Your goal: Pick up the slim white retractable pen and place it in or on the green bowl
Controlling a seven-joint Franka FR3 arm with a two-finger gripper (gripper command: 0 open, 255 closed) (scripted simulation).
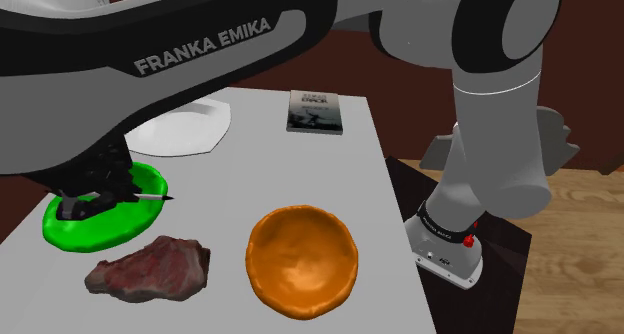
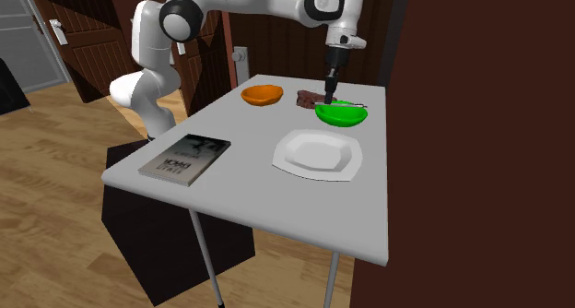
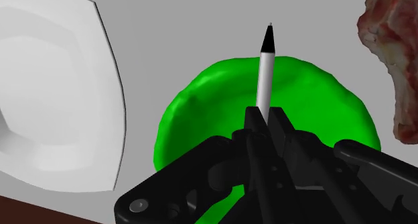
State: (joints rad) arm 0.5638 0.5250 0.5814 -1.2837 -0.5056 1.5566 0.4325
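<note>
Jaws tight on pen [image 3: 265, 75], abv green bowl [image 3: 194, 115]

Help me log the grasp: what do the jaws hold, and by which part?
The pen, clasped by its white barrel; the black tip pokes out free.

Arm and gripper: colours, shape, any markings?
White arm of rounded links with dark joints; white FRANKA EMIKA lettering on a black band. Small red marks near its base. The gripper is all black, two slim fingers.
</note>
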